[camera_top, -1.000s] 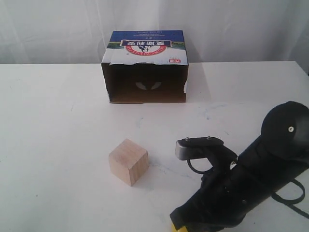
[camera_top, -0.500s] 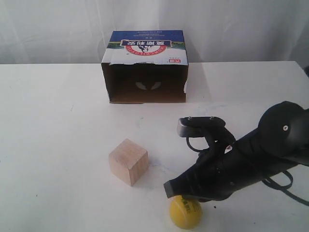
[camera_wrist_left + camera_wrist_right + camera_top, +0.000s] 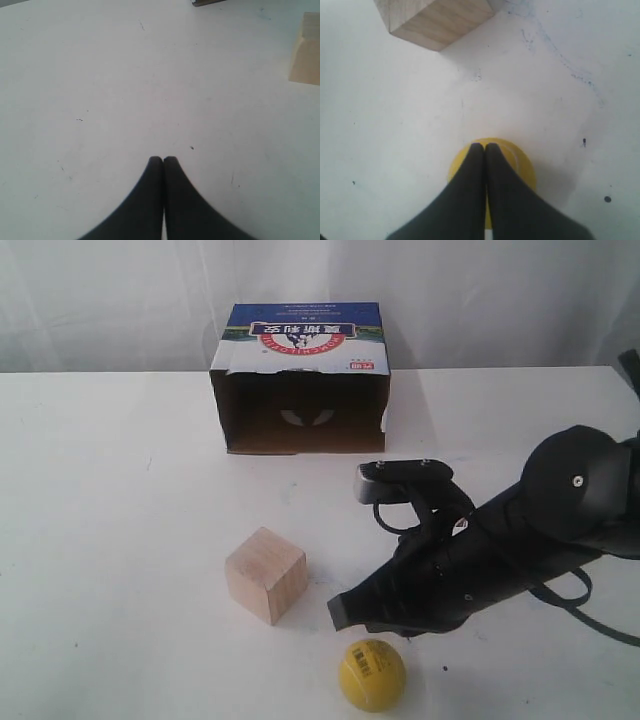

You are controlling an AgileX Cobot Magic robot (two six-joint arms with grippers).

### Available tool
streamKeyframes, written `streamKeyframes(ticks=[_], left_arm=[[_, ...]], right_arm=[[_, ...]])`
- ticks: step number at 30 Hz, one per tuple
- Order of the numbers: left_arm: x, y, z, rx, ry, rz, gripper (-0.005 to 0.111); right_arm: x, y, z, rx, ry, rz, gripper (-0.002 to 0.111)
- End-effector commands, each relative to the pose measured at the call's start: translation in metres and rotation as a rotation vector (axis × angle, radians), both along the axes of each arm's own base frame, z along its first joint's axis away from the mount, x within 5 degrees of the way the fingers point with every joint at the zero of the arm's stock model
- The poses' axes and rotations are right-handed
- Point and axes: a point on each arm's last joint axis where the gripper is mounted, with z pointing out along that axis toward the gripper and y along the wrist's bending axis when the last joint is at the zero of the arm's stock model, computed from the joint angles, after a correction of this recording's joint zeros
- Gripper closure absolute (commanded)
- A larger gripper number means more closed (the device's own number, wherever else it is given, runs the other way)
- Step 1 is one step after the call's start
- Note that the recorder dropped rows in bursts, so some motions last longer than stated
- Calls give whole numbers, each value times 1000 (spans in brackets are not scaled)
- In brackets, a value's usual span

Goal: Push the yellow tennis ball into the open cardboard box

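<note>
Pale wooden cube [image 3: 265, 575] on white table [image 3: 110, 540]

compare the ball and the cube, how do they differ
The ball is round and yellow with a printed mark; the cube is pale wood with flat faces. The ball looks slightly smaller than the cube. The ball lies close to the shut right gripper; the cube sits apart from it. Both rest on the table, outside the box.

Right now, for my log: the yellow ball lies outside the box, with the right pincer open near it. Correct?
No: the right pincer is shut, as the right wrist view shows. The yellow ball does lie outside the box, near that pincer.
</note>
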Motion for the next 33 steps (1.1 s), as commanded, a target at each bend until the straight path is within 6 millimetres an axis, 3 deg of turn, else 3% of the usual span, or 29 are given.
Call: streamKeyframes(ticks=[1, 5, 18, 23, 28, 33], left_arm=[[0, -1, -1, -8, -3, -6, 107], [0, -1, -1, -8, -3, -6, 107], [0, -1, -1, -8, -3, -6, 107], [0, -1, -1, -8, -3, -6, 107], [0, -1, -1, -8, -3, -6, 107], [0, -1, -1, -8, -3, -6, 107]], right_arm=[[-10, -2, 6, -7, 48, 61, 108], [-16, 2, 4, -16, 60, 115, 108], [-8, 11, -23, -62, 83, 105, 108], [0, 11, -22, -62, 3, 78, 108], [19, 14, -9, -69, -161, 77, 108], [37, 19, 19, -45, -332, 81, 108]])
